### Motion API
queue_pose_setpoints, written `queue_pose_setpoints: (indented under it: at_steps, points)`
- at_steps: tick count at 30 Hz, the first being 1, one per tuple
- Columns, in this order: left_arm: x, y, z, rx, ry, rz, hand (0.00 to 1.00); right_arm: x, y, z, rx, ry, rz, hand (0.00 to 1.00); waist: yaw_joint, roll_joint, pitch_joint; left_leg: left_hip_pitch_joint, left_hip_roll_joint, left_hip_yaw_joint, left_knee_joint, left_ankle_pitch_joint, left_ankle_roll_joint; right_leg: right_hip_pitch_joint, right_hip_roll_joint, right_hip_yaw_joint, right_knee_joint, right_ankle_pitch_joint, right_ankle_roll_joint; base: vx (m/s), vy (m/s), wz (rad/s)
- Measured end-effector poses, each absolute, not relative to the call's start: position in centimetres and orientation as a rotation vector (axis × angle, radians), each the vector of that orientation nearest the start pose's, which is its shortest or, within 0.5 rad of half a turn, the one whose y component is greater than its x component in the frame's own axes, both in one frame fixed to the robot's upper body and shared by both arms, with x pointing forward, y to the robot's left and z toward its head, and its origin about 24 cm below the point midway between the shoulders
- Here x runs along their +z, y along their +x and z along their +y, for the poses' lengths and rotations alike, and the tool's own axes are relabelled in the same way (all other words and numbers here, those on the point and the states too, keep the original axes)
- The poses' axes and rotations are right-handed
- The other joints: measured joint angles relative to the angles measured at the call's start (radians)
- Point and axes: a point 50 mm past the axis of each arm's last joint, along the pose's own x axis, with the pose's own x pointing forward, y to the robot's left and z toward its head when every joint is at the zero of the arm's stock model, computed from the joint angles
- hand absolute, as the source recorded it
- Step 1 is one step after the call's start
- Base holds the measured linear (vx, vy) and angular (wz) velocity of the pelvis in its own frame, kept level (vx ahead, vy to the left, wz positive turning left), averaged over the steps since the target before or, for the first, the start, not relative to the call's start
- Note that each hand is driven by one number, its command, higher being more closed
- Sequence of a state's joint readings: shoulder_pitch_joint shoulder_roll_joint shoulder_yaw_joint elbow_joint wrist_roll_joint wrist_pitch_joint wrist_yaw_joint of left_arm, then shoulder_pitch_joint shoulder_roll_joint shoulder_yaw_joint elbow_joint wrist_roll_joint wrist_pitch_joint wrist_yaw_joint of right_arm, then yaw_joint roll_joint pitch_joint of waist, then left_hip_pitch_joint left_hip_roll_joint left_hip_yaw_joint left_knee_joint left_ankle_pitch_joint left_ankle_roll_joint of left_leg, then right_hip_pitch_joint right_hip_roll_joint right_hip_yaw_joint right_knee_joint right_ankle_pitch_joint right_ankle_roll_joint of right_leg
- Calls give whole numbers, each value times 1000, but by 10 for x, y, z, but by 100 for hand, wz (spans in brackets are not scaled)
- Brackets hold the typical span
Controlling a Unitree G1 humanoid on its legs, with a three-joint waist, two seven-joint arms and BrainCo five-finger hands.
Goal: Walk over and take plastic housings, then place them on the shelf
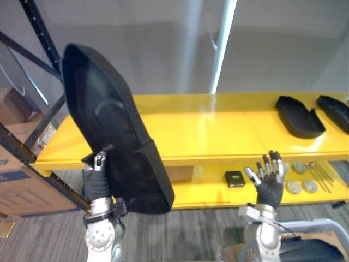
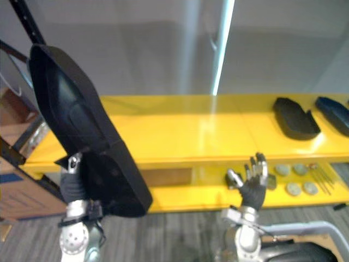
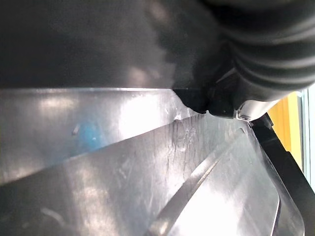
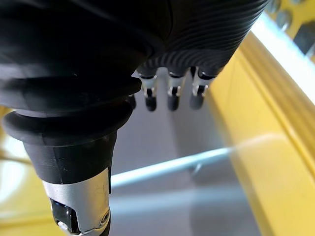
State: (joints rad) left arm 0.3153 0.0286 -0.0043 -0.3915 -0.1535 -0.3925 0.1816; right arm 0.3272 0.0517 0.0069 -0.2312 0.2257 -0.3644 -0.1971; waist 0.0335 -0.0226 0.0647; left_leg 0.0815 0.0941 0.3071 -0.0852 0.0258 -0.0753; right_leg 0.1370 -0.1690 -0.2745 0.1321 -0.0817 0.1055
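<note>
Housing (image 1: 109, 120) stands tilted, lower edge gripped by fingers of left hand (image 1: 97, 183) (right hand (image 1: 269, 185) spread, empty).

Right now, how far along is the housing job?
Done: a housing and a second housing lie at the right end of the yellow shelf, top level. In hand: the left hand grips a large black housing, raised before the shelf; the right hand is open, empty. Left: set it on the shelf.

Left hand (image 1: 97, 183) is up at lower left, thumb clamped on the black housing (image 1: 109, 123), while right hand (image 1: 269, 183) stands upright, fingers (image 1: 272, 162) spread, holding nothing.
</note>
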Motion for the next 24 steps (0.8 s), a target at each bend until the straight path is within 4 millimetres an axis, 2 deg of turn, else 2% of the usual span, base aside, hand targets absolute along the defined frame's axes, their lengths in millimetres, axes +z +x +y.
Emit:
queue_pose_setpoints:
  at_steps: [4, 7, 12, 14, 15, 18, 20, 22, 24]
  points:
    - [109, 180, 174, 231, -101, -503, 100, 54, 183, -176, -325, 300, -237, 0, 5, -6, 1, -17, 3, 4, 0, 0, 0, 1, 6, -3, -29, 0, 0, 15, -16, 5]
    - [114, 192, 148, 107, -31, -499, 100, 49, 179, -176, -327, 296, -201, 0, -1, 9, 4, -21, 3, 11, 0, 0, 0, 1, 7, -2, -40, 0, 0, 14, -7, -2]
    - [141, 223, 103, -145, 152, -578, 100, 44, 177, -170, -286, 299, -163, 0, -58, 4, -2, -12, 10, 54, 1, 9, -5, -16, 11, 21, -39, 3, 4, 43, 0, -20]
    - [149, 234, 92, -197, 190, -583, 100, 44, 177, -170, -275, 294, -163, 0, -65, 3, -4, -10, 13, 80, 5, 12, -7, -33, 13, 42, -39, 12, 5, 53, 18, -36]
    - [152, 244, 87, -212, 230, -568, 100, 44, 177, -170, -263, 290, -164, 0, -80, 3, -4, 1, 14, 88, 6, 12, -7, -33, 13, 50, -40, 15, 5, 55, 12, -28]
    - [152, 264, 86, -206, 340, -508, 100, 45, 178, -168, -231, 284, -166, 0, -105, 10, -12, 10, 15, 100, 6, 12, -7, -31, 14, 58, -39, 19, 4, 15, 8, -17]
    - [148, 282, 92, -180, 429, -438, 100, 44, 178, -166, -190, 270, -151, 0, -108, 19, -13, 24, 16, 124, 5, 12, -7, -33, 15, 82, -40, 21, 3, -23, 7, -28]
    - [144, 297, 98, -154, 494, -371, 100, 43, 178, -165, -153, 258, -134, 0, -123, 26, -16, 24, 16, 131, 5, 12, -7, -35, 15, 87, -40, 21, 3, -46, 5, -8]
    - [144, 306, 104, -132, 538, -332, 100, 42, 178, -164, -129, 264, -129, 0, -129, 30, -14, 23, 16, 135, 5, 12, -7, -37, 15, 90, -40, 21, 3, -63, 4, -8]
